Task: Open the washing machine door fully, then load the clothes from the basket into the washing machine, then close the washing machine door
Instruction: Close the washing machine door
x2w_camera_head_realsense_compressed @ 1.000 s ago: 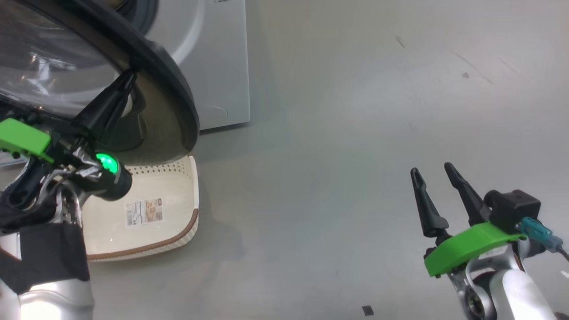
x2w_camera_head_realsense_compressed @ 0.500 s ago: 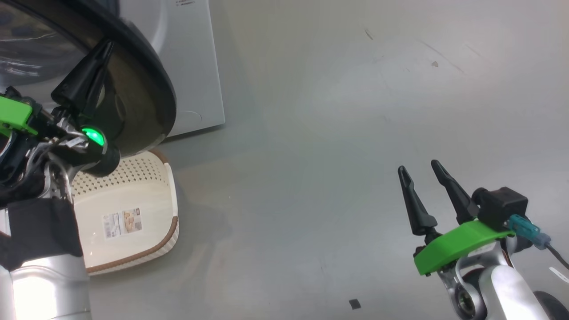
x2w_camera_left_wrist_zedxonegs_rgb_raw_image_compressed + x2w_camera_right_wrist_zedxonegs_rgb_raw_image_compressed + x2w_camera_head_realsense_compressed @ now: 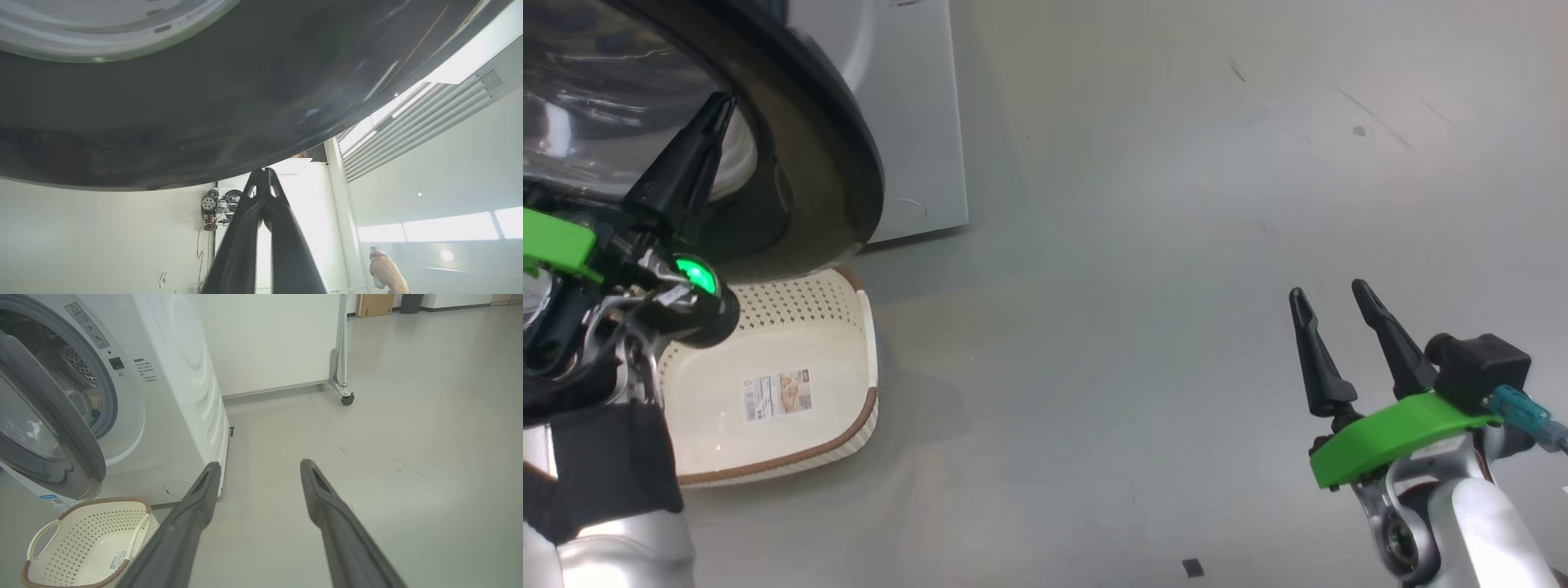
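pale grey floor point(image 3: 1143, 327), white wall point(image 3: 265, 339), washing machine point(image 3: 171, 416)

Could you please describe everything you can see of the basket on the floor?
The basket is a small rectangular tub of cream plastic with perforated sides, a brown rim and two white loop handles. It stands upright on the grey floor, in front of the washing machine and partly beneath its open door. It is empty: only a printed label shows on its base.
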